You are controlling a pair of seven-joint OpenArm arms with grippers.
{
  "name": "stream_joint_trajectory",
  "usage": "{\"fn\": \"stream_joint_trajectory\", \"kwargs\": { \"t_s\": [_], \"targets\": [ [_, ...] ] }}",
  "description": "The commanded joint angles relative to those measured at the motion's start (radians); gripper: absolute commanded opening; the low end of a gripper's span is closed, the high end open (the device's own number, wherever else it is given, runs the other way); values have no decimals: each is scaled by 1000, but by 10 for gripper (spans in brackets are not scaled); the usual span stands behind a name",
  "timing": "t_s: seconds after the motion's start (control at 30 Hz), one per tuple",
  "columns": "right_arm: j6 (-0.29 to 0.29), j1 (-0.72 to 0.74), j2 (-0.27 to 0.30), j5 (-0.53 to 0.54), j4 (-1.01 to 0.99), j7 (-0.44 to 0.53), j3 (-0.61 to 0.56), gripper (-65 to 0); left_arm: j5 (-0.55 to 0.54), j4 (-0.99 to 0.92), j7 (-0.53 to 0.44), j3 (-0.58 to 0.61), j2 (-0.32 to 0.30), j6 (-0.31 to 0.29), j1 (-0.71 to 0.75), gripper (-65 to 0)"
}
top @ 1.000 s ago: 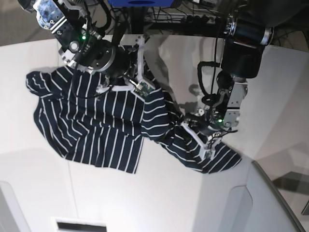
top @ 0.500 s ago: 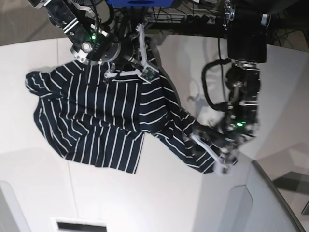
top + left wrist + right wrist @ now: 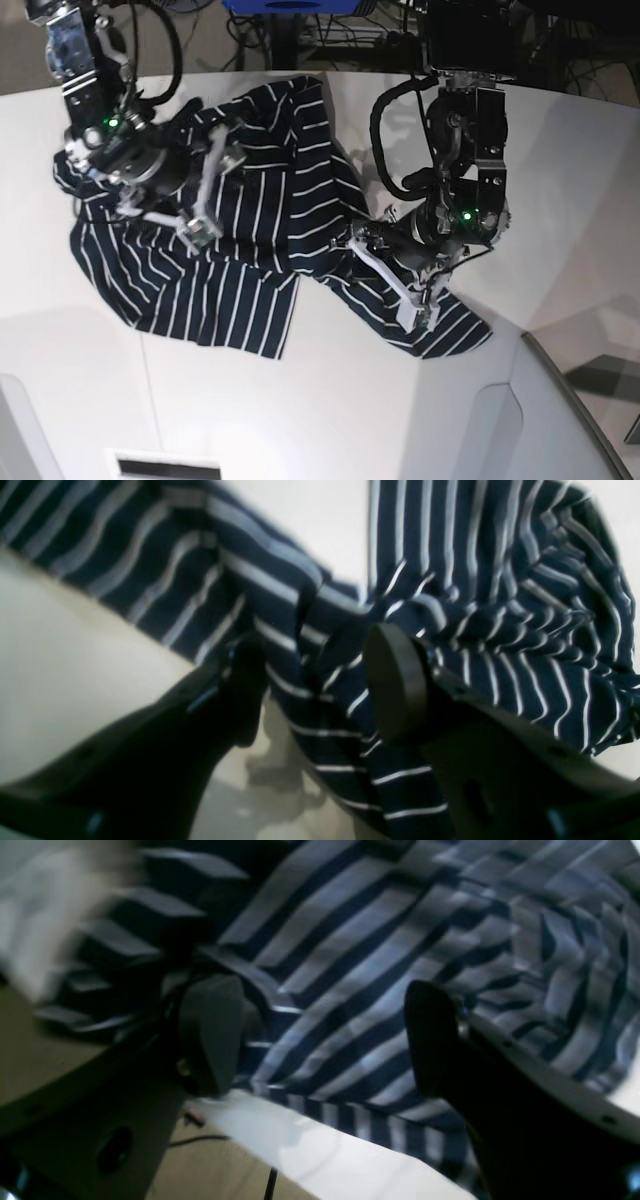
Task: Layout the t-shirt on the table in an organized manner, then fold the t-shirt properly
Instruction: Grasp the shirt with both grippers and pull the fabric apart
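The t-shirt (image 3: 250,230), navy with thin white stripes, lies crumpled across the white table (image 3: 330,420), one lobe trailing to the front right. My left gripper (image 3: 398,280) sits over that lobe. In the left wrist view a bunched fold of t-shirt (image 3: 500,580) runs between the dark pads, with the left gripper (image 3: 315,685) part open over it. My right gripper (image 3: 205,190) hovers over the shirt's left half with its jaws wide apart. In the right wrist view the right gripper (image 3: 320,1040) is open, and striped t-shirt (image 3: 375,940) lies beyond the fingers, not pinched.
A grey raised panel (image 3: 560,420) borders the table at the front right. Cables and a dark frame (image 3: 290,20) stand behind the back edge. The right wrist view shows the table edge (image 3: 350,1150) with floor and a cable below.
My right gripper opened, let go of the shirt's top edge and swung left and forward. The left gripper drew back up and left from the front right, still part open.
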Motion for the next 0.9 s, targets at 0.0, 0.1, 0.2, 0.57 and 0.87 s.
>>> {"fn": "stream_joint_trajectory", "kwargs": {
  "t_s": [0.0,0.1,0.2,0.57,0.87],
  "targets": [
    [10,6,1,11,18,33,21,-177,-12,-2,-34,4,10,-3,-22,-311],
    [10,6,1,11,18,38,59,-177,-5,-62,-144,13,15,-3,-39,-311],
    [10,4,1,11,18,35,56,-177,-10,-142,-161,13,16,-3,-96,-311],
    [10,6,-1,11,13,38,62,-177,-5,-332,-157,119,10,2,-260,-309],
    [10,7,-1,11,11,38,62,-177,-5,-413,-160,148,9,57,-254,-311]
  ]
}}
